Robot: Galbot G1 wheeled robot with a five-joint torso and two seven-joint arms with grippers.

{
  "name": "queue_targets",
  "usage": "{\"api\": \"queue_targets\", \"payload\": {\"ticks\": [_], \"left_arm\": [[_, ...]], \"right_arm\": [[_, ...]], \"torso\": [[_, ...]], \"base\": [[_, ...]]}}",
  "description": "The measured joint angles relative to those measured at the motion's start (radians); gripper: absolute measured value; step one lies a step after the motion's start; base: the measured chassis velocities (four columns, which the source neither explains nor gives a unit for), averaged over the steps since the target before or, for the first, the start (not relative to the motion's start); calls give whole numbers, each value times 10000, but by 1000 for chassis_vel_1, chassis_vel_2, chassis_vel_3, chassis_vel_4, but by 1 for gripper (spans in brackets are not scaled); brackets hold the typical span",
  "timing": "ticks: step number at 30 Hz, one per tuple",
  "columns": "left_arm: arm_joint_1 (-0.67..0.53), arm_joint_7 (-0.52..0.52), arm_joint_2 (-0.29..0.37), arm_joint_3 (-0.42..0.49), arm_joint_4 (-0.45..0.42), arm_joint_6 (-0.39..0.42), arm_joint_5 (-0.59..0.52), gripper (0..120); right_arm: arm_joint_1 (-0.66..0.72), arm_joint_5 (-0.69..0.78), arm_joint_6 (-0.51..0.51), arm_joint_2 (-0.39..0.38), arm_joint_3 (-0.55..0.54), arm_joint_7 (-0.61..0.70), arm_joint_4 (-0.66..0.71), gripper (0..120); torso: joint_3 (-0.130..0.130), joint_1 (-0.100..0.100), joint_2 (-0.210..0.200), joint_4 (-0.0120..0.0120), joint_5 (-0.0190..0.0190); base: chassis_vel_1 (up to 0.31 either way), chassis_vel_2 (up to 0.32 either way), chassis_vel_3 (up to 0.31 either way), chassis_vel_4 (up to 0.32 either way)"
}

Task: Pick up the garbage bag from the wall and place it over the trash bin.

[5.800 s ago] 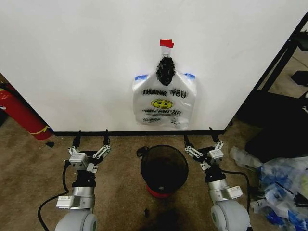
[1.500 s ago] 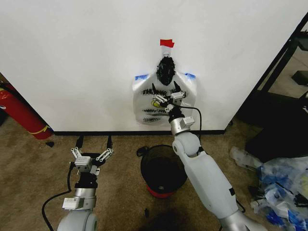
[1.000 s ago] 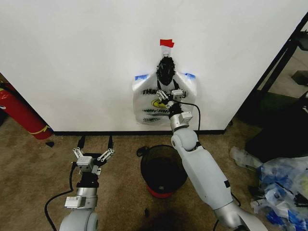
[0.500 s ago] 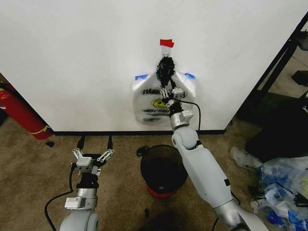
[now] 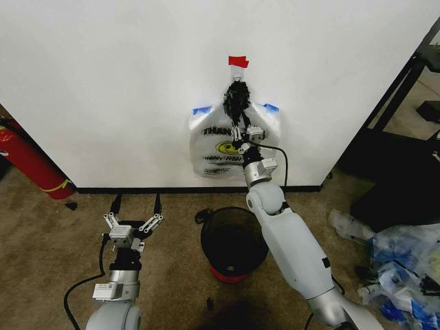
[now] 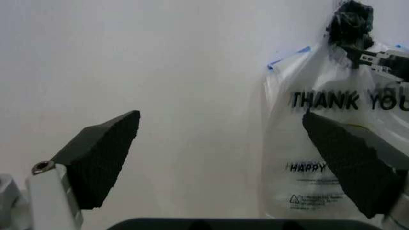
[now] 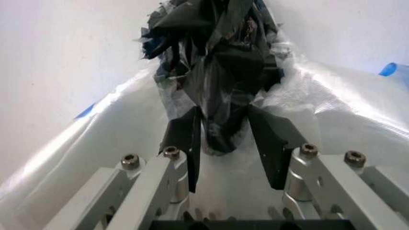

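A white "THANK YOU" garbage bag [image 5: 230,148] [image 6: 332,158] hangs flat on the white wall [image 5: 103,82] under a black knot [image 5: 236,100] [image 7: 221,72] and a red tape strip. I cannot tell whether one bag or a stack hangs there. My right gripper [image 5: 244,130] [image 7: 225,139] is raised to the bag, its two fingers pressed on either side of the knot's lower tip. The black mesh trash bin [image 5: 234,240] stands on the carpet below the bag. My left gripper [image 5: 134,206] [image 6: 223,163] waits low and open, left of the bin.
A red fire extinguisher [image 5: 27,161] leans at the wall's left end. A heap of clear and blue plastic [image 5: 402,268] lies on the floor at the right, beside a black rack [image 5: 412,75]. Bare carpet surrounds the bin.
My right arm has risen from beside the bin to the bag, and its fingers have narrowed around the knot's lower tip. The left arm has stayed low.
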Motion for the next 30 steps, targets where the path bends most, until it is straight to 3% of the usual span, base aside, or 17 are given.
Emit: {"api": "queue_targets", "payload": {"ticks": [10, 18, 30], "left_arm": [[4, 11, -29, 29, 2, -3, 76, 100], [-29, 14, -27, 44, 74, -3, 79, 100], [-56, 17, 47, 48, 134, -3, 18, 100]], "right_arm": [[70, 141, 74, -19, 52, -296, 54, 27], [109, 143, 84, 4, 95, -301, -1, 0], [-648, 149, 73, -207, 221, -429, 492, 0]], "torso": [[0, 0, 0, 0, 0], [0, 0, 0, 0, -1], [0, 0, 0, 0, 0]], "base": [[0, 0, 0, 0], [0, 0, 0, 0], [0, 0, 0, 0]]}}
